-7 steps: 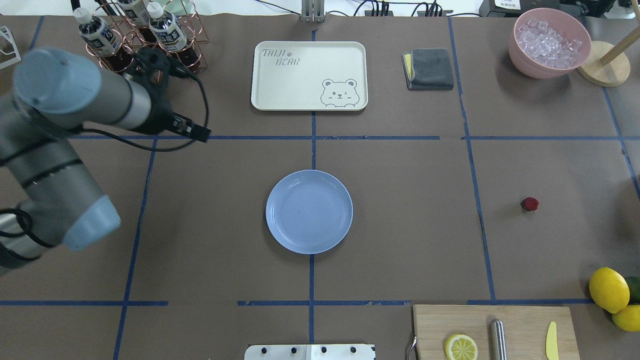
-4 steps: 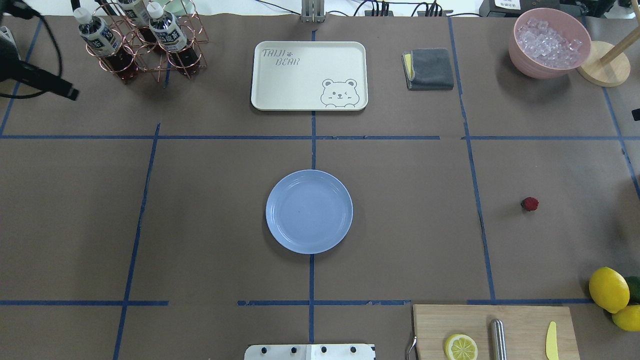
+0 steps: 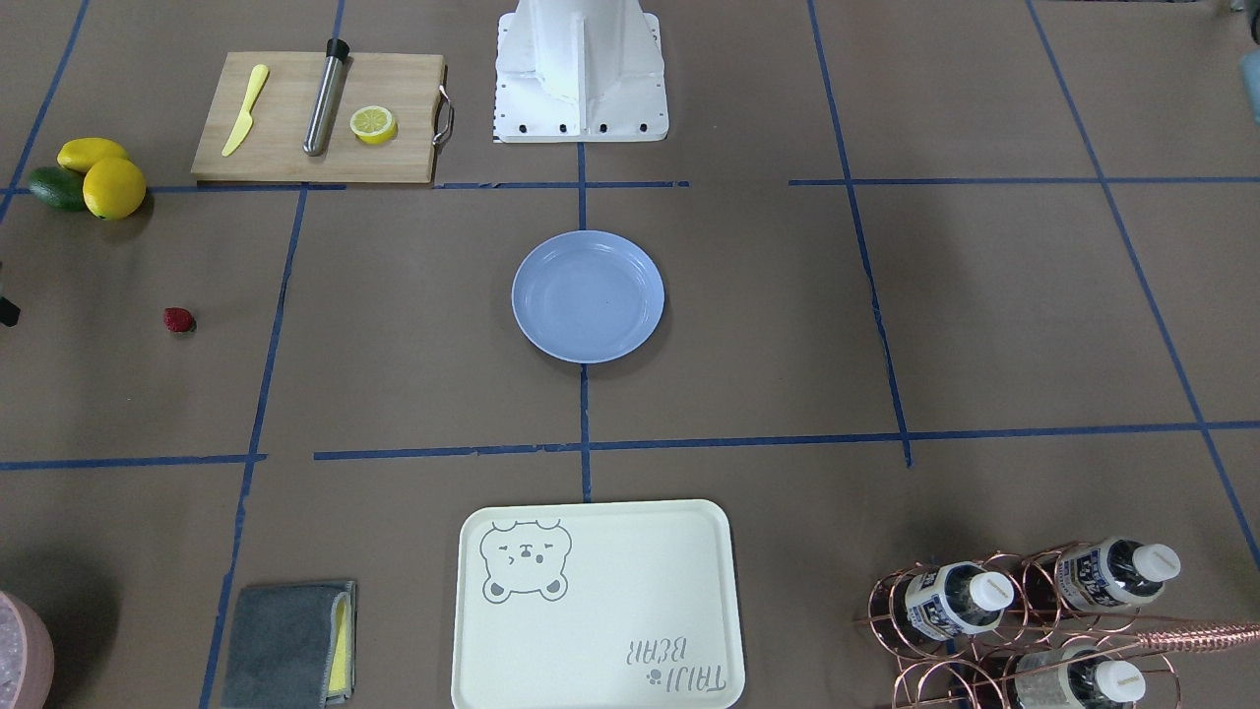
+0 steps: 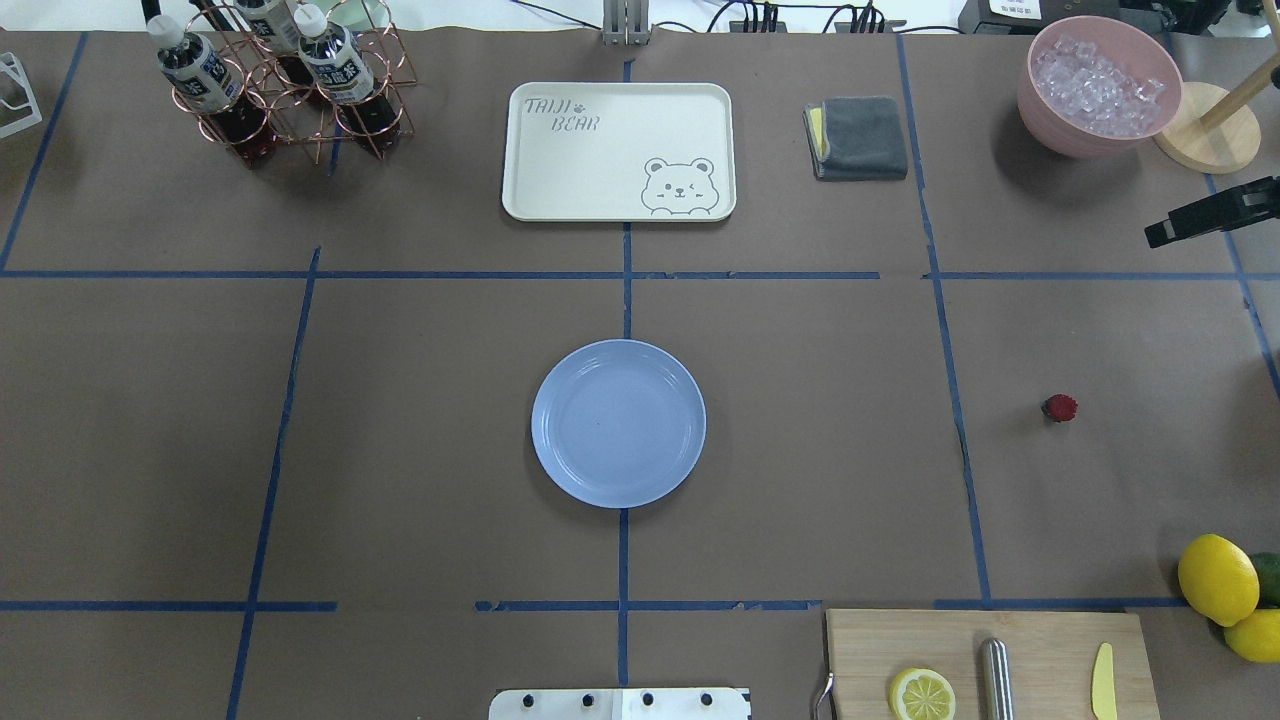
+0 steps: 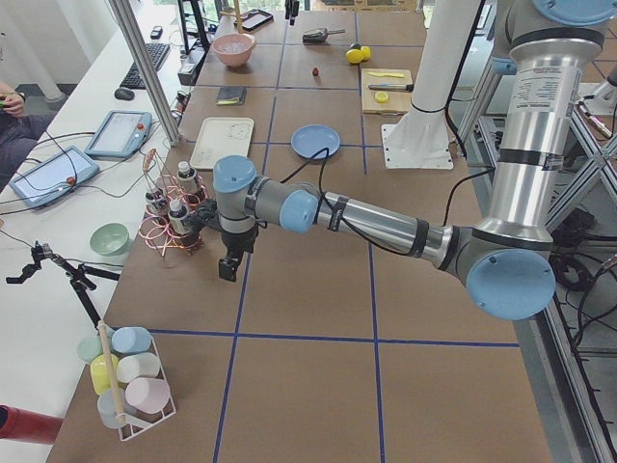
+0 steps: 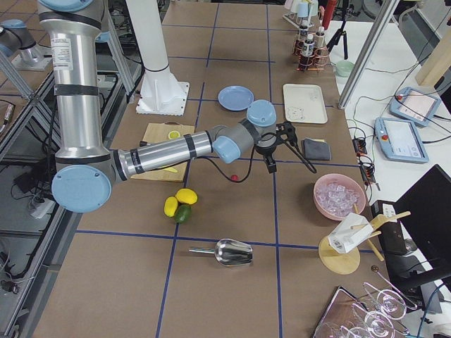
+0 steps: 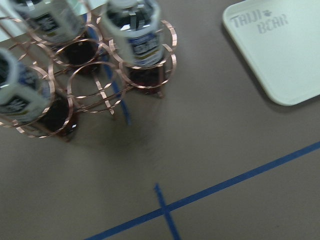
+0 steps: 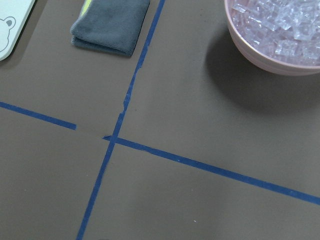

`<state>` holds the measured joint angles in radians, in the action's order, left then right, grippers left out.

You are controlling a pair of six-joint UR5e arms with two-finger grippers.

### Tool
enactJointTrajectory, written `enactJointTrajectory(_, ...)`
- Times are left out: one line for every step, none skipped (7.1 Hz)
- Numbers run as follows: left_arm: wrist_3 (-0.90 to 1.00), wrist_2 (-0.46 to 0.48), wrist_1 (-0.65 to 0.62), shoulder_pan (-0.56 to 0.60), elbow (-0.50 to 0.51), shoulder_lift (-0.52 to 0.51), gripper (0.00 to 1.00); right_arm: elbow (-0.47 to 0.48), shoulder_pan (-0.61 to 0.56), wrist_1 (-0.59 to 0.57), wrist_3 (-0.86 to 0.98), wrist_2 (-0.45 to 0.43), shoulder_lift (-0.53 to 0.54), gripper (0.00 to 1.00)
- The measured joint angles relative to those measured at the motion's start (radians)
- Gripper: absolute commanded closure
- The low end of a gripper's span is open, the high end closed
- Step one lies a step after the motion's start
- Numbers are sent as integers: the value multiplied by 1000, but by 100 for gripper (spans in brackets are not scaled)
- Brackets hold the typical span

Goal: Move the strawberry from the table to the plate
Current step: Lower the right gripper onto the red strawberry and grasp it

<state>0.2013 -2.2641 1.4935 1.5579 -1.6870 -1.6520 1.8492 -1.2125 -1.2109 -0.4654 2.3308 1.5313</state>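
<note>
The right pincer (image 6: 270,164) hovered over the desk (image 4: 820,420) near a pink bowl of ice (image 4: 1098,85); its jaws were spread. The left pincer (image 5: 228,267) hung beside a copper bottle rack (image 5: 172,227), its jaws equally spread. The strawberry (image 4: 1060,407) lay on the desk's right side, well apart from the light-blue plate (image 4: 618,423) at the centre.

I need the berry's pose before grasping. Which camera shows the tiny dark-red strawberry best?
Overhead exterior: the tiny dark-red strawberry lies unobstructed on the brown paper-covered table. Front-facing shows it similarly; both side views show a small speck; neither wrist view shows it.
</note>
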Motion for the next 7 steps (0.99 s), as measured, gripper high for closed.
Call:
enactJointTrajectory(38,-22,-28,41,-2,22,0,46,74,-40,-84,-62,-6,0)
enactJointTrajectory(50,-42,-36,57,-3,32,0,75,171,-47,-187,-159,-5,0)
enactJointTrajectory(51,-50,-36,62,-3,34,0,88,269,-15,-281,-258,14,0)
enactJointTrajectory(51,-54,-35,64,-5,35,0,90,349,54,-348,-335,65,0)
enactJointTrajectory(50,-55,-34,64,-6,35,0,87,399,128,-380,-386,128,0)
enactJointTrajectory(51,-57,-34,64,-7,35,0,67,435,200,-391,-421,181,0)
enactJointTrajectory(51,-61,-33,64,-7,35,0,17,463,285,-396,-451,208,0)
